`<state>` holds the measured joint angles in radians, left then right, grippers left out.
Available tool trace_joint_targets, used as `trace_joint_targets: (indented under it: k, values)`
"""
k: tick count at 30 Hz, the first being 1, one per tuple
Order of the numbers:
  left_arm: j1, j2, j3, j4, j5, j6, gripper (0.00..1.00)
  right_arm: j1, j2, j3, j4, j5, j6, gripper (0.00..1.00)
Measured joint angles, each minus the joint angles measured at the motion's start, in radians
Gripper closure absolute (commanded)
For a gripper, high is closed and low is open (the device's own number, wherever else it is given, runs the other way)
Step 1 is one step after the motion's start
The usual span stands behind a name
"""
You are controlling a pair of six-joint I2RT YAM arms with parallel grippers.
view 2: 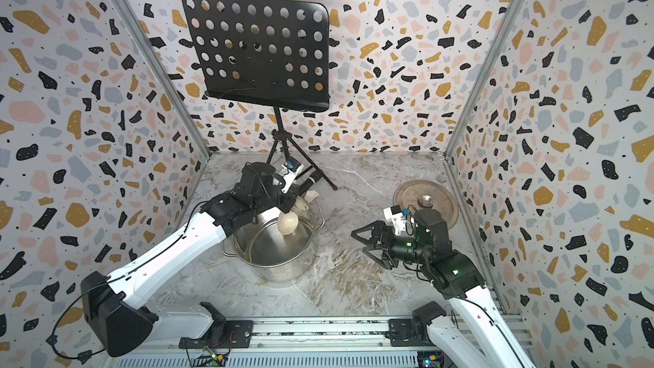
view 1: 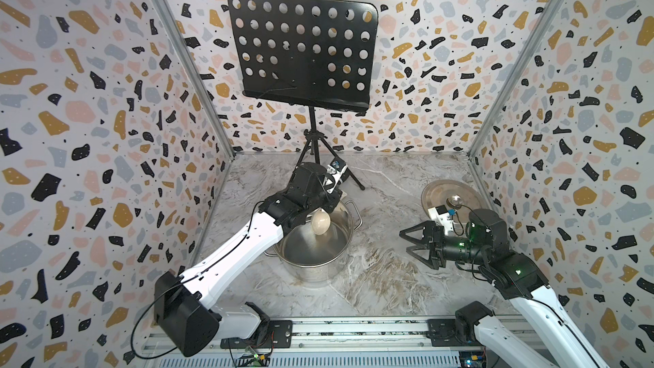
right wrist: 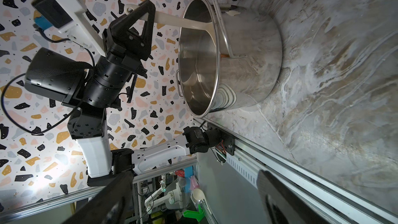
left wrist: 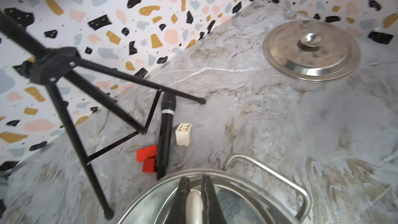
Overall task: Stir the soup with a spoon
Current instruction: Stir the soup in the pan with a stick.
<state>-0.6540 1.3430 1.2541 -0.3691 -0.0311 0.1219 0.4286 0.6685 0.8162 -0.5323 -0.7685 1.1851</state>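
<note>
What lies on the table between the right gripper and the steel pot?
Nothing: only bare marble tabletop separates right gripper from pot, as both top views show.

cream-white ladle point(view 1: 321, 221), round bowl hung inside the pot point(view 1: 311, 272), thin handle slanted up past its rim; shiny steel pot stood upright, open-topped, on the tabletop point(view 1: 389, 277)

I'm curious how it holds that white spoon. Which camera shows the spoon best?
The right wrist view: there the spoon shows its long handle, from the shut left gripper into the pot. Both top views show only its bowl; the left wrist view shows just a sliver of handle between the fingers.
</note>
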Motion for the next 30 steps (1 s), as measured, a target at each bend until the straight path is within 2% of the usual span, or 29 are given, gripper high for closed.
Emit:
trace_joint_targets:
  k: [9,17,24,26,30]
  values:
    - [-0.173,-0.001,-0.012,-0.032,0.071,0.022,1.00,0.000,-0.004,0.000,-0.017,0.018,0.000,0.05]
    - [-0.244,-0.219,-0.185,-0.101,0.124,0.024,1.00,0.000,-0.003,0.000,-0.019,0.023,0.000,0.05]
    - [-0.237,-0.418,-0.303,-0.198,0.111,0.023,1.00,0.000,0.023,0.000,-0.011,0.021,0.000,0.05]
    - [-0.203,-0.456,-0.309,-0.217,0.100,0.012,1.00,0.000,0.040,0.000,-0.003,0.019,0.000,0.05]
    - [-0.076,-0.499,-0.311,-0.248,0.092,-0.029,1.00,0.000,0.071,0.000,0.013,0.013,0.000,0.05]
